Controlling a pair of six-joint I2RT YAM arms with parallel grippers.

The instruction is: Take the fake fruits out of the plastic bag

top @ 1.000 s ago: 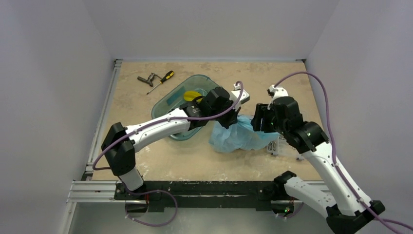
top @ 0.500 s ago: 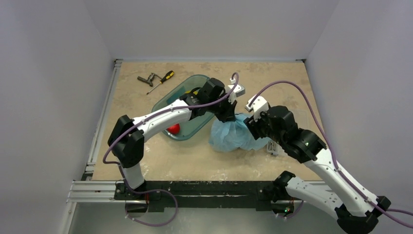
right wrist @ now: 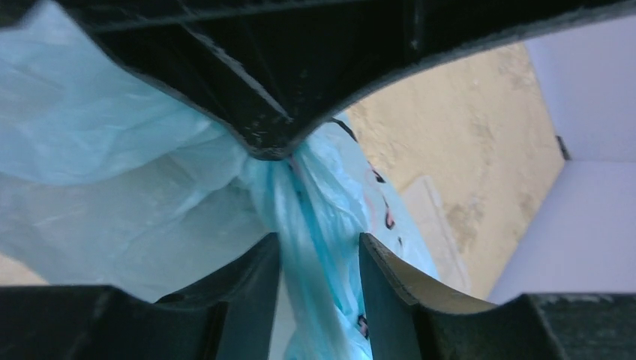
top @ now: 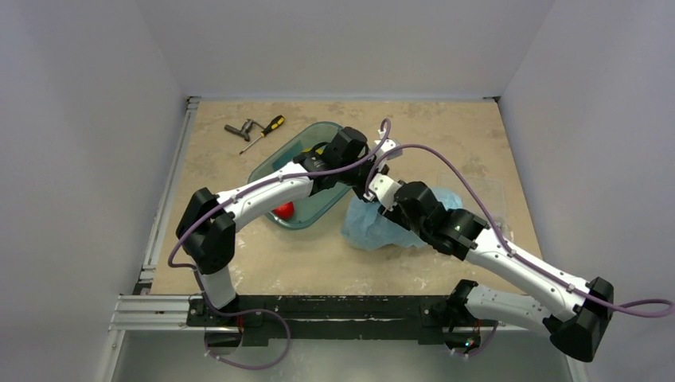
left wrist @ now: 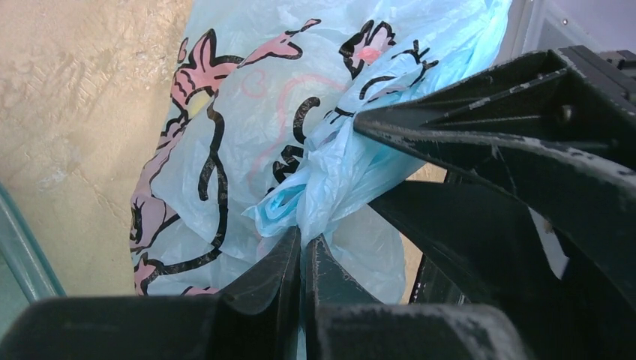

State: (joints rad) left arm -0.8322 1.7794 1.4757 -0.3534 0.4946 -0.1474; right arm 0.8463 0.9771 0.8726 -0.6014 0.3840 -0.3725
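Observation:
The light-blue plastic bag point(top: 362, 227) with its pink-and-white cartoon print point(left wrist: 225, 127) sits on the table right of the tray. My left gripper point(top: 364, 181) is shut on the bag's bunched top point(left wrist: 302, 238). My right gripper point(top: 380, 197) is right beside it, just under the left fingers point(right wrist: 285, 90). Its jaws stand apart on either side of a twisted strand of the bag point(right wrist: 319, 244). Its black fingers point(left wrist: 487, 142) fill the right of the left wrist view. The fake fruits are in the tray.
A teal plastic tray point(top: 267, 171) lies under my left arm with a red round fruit point(top: 282, 210) in it. A yellow-handled screwdriver point(top: 265, 131) and a metal tool point(top: 239, 129) lie at the back left. White walls close in the table.
My right arm has swung left from the bag's right side to the bunched top, beside the left gripper. The left gripper keeps hold of the bag top and has barely moved.

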